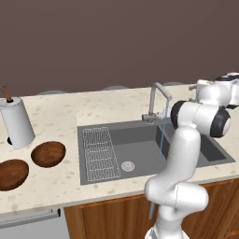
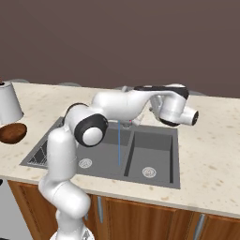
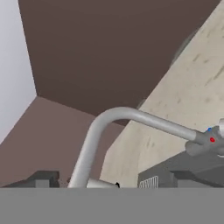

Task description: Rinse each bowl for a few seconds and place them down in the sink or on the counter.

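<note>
Jaws released and spread wide, nothing between them. Gripper (image 2: 190, 117) parked above the right basin, just beside the faucet (image 1: 158, 100), hand rolled so the hand view looks along the spout. Water running: thin blue stream (image 1: 161, 137) dropping into the sink (image 1: 140, 135). Tap on, so judging the current step as done with the faucet and about to fetch the first bowl. Neither bowl rinsed yet by the look of it: both bowls (image 1: 48, 153) dry on the counter (image 1: 56, 116) left of the sink, near the front edge, the second one (image 1: 10, 174) further toward the front-left corner, apart from each other. White cylinder (image 1: 17, 122) standing just behind them. Next move calls for a long swing left across the sink, jaws kept wide, descent onto the rim of the nearer bowl, pinch on the wall, then carry under the stream. Shallow rim: likely slippery grip.
</note>
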Robot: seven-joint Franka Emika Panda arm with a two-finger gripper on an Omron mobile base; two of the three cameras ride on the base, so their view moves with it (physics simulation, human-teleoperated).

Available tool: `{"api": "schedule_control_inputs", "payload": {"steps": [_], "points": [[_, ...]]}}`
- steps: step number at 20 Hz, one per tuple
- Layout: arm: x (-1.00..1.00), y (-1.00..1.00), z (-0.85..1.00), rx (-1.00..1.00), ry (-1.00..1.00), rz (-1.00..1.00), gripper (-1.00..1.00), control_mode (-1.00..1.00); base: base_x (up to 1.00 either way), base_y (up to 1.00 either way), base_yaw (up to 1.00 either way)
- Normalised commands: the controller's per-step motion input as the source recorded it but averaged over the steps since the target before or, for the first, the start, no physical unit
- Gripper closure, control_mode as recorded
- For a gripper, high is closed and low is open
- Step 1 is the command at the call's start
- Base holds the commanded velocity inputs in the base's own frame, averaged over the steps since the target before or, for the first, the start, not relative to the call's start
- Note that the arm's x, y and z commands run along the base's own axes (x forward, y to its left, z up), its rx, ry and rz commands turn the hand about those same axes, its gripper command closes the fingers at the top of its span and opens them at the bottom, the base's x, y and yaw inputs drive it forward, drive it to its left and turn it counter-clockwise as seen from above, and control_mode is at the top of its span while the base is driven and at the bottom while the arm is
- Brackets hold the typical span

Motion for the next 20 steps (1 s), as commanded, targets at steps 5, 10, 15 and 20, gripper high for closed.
{"api": "schedule_control_inputs", "payload": {"steps": [5, 10, 15, 20], "points": [[-0.31, 0.24, 0.29, 0.0, 0.32, 0.03, -1.0, -1.0, 0.0, 0.0, 0.0], [-0.32, 0.28, 0.27, 0.0, 0.33, 0.08, -1.0, -1.0, 0.0, 0.0, 0.0], [-0.15, 0.42, 0.22, 0.0, 0.39, 0.06, -1.0, -1.0, 0.0, 0.0, 0.0], [-0.11, 0.49, 0.1, 0.0, 0.32, 0.06, -1.0, -1.0, 0.0, 0.0, 0.0]]}}
